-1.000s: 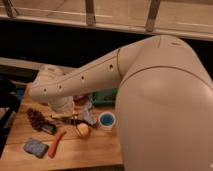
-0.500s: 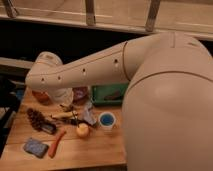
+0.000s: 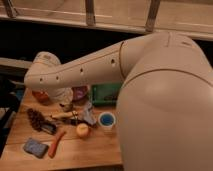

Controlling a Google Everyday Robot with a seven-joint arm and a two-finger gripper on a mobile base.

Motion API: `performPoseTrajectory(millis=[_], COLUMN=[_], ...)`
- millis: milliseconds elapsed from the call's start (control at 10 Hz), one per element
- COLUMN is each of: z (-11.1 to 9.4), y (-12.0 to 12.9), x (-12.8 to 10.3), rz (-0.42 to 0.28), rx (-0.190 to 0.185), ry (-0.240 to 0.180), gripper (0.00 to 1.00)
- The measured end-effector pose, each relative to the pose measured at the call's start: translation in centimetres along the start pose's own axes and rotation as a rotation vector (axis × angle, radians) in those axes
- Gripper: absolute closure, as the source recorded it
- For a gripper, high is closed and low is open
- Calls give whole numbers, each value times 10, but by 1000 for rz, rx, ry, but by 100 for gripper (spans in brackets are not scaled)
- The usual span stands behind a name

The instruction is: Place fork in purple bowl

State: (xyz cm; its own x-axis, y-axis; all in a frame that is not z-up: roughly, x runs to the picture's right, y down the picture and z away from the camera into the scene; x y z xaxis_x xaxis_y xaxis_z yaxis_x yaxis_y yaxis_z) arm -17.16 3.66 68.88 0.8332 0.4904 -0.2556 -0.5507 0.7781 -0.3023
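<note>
Your hand [image 3: 69, 99] hangs high over the middle of the wooden desk [image 3: 100, 150], under the pale forearm [image 3: 75, 70] that sweeps in from the big rounded body on the right of the view. Its fingers are drawn narrow, pressed together. You cannot tell from here whether anything is pinched between them. The fork does not stand out clearly. There is only a thin pale strip level with the hand's tips, and you cannot say what it is. The purple bowl [image 3: 80, 93] sits just behind the hand, toward the back of the desk, and its near edge is partly hidden by your wrist. Beside that bowl, further from the hand on the viewer's right, stands a green box [image 3: 106, 93]. On the opposite side, behind the hand on the viewer's left, you see the orange-red bowl [image 3: 40, 96] under the elbow. Just to the right of the hand lies a crumpled bluish wrapper [image 3: 89, 115], and beyond it a small blue cup [image 3: 107, 120]. In front of the hand rests a round yellow-orange fruit [image 3: 82, 130]. To the left of the hand sit a brown pinecone-like cluster [image 3: 36, 119] and a small dark cup [image 3: 49, 128]. Nearer the front edge lie an orange stick [image 3: 56, 144] and a grey-blue sponge [image 3: 35, 148], both well apart from the hand.
</note>
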Motion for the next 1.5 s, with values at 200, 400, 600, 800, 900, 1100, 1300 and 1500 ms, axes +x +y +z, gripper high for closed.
performPoseTrajectory(millis=[200, 400, 600, 800, 900, 1100, 1300, 1500], z=[1, -2, -5, -3, 1, 10, 19, 39], y=[-15, -45, -62, -76, -85, -94, -99, -103], x=[-30, -64, -81, -94, -103, -121, -134, -132], rz=[-8, -6, 2, 15, 27, 62, 87, 119], rx=[26, 69, 89, 95, 92, 74, 59, 39], ry=[-19, -49, -67, -87, -108, -173, -222, -237], gripper=[100, 100, 100, 100, 100, 100, 100, 100])
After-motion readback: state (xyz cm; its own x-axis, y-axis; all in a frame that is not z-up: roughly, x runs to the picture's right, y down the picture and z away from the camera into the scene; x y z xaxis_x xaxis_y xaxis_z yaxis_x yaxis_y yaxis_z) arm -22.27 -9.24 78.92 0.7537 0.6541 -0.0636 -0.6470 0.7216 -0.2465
